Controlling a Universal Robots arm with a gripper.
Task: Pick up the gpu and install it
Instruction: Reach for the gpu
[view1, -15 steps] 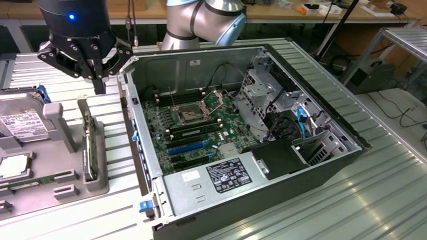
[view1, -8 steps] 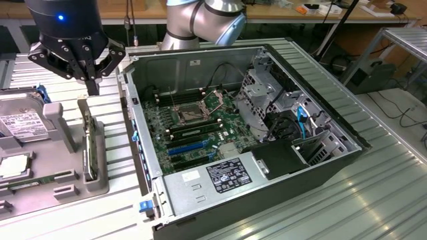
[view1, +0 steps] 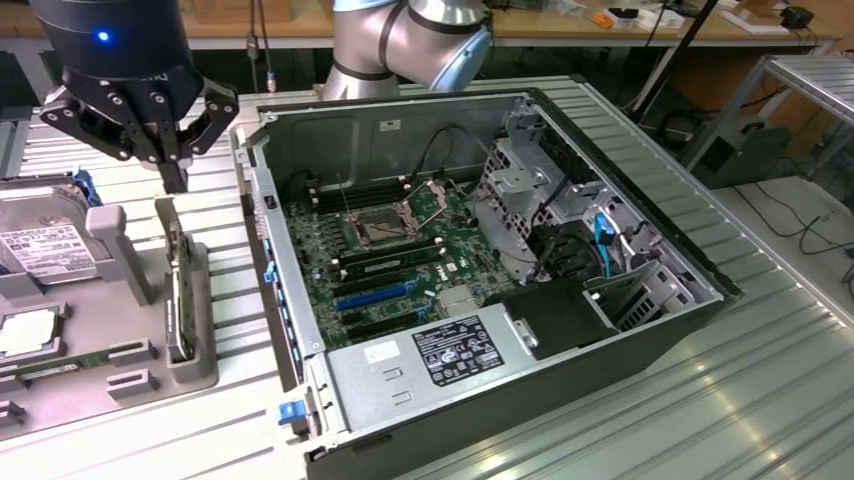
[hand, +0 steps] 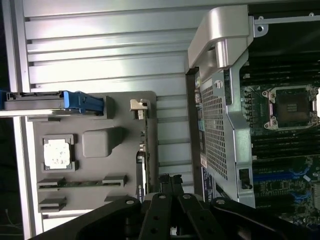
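The gpu (view1: 178, 300) stands on edge in a slot of the grey holder (view1: 134, 385) at the exterior view's left, its silver bracket end toward the far side. In the wrist view the gpu (hand: 142, 150) shows edge-on as a thin strip, with the bracket tab (hand: 139, 105) at one end. My gripper (view1: 174, 180) hangs above the card's far end with its black fingers pressed together, shut on nothing. The fingertips (hand: 170, 180) sit just beside the card's edge in the wrist view.
The open computer case (view1: 627, 190) lies to the exterior view's right of the holder, motherboard (view1: 387, 250) and blue slots (view1: 374, 295) exposed. The holder also carries a hard drive (view1: 40, 250), a processor (hand: 56, 152) and a memory stick (hand: 80, 183). The case's side wall (hand: 215, 125) rises close to the card.
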